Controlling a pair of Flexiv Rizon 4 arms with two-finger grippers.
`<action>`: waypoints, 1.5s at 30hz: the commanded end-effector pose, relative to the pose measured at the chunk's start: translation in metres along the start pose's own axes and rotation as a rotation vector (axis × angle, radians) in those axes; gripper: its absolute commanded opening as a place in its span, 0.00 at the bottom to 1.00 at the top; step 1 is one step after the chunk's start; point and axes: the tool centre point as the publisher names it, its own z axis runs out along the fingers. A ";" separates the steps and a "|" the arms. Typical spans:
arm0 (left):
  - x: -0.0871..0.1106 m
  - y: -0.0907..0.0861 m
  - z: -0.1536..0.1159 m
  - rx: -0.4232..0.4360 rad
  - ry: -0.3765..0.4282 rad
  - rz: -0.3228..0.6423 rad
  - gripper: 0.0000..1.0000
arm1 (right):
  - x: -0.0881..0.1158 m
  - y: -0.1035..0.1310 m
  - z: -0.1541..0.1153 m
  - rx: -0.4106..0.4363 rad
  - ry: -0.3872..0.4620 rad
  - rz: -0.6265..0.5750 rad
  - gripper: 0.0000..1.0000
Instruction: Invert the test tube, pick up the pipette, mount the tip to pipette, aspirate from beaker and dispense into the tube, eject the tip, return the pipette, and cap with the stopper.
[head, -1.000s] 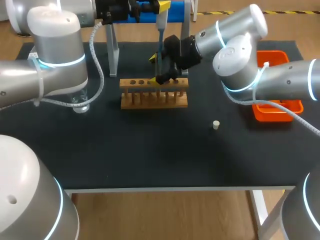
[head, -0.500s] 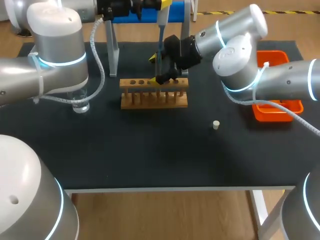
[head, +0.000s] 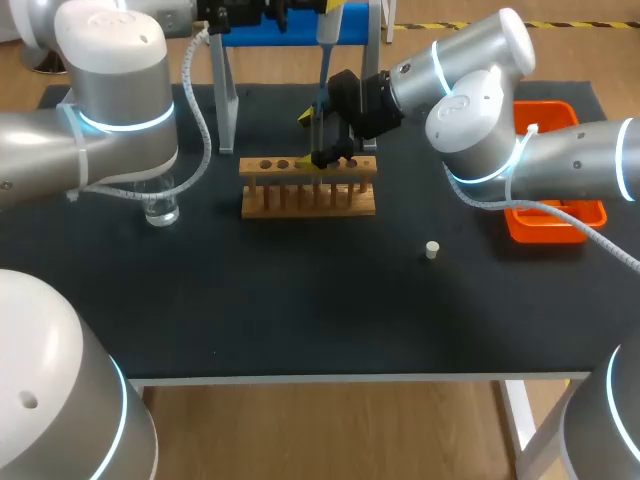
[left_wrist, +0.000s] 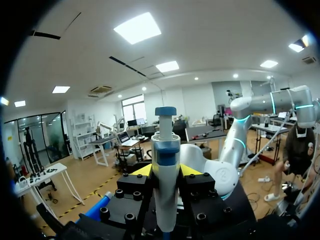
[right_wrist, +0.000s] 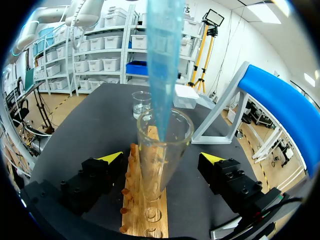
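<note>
The step in hand looks like putting the liquid into the glass tube (right_wrist: 161, 150). The left jaws are clenched on the pipette (left_wrist: 165, 170), which stands upright between them. Its blue tip (right_wrist: 162, 65) points down into the open mouth of the tube. The tube stands in the wooden rack (head: 308, 190), right between the right jaws. The right jaws are released. One side sits on each side of the tube, and they seem not to touch the glass.

The next move, I think, is to lift the pipette clear of the tube with the tip kept straight and in the middle of the mouth. If the tip bumps the rim, the tube could tip over. After that the pipette has to be carried away, and the tip has to come off. The small white stopper (head: 431, 250) lies on the counter (head: 300, 310), well away from both jaws. It is not on the tube yet, so the capping step is left to do.

Compared with a moment ago, the left arm (head: 110, 100) has moved up and away a little. More of the glass cup (head: 160, 205) behind it shows now. The top of the pipette has shifted a tiny bit too. The right arm, the rack and the stopper have not moved.
</note>
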 end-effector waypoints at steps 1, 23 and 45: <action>0.003 -0.006 0.001 -0.012 -0.007 0.003 0.00 | -0.001 0.000 -0.001 0.003 0.005 0.000 1.00; 0.022 -0.022 -0.016 -0.019 -0.064 0.041 0.00 | -0.001 0.000 -0.001 0.003 0.005 0.000 1.00; 0.085 0.032 -0.098 0.033 -0.169 -0.113 0.00 | -0.001 0.000 -0.001 0.003 0.005 0.000 1.00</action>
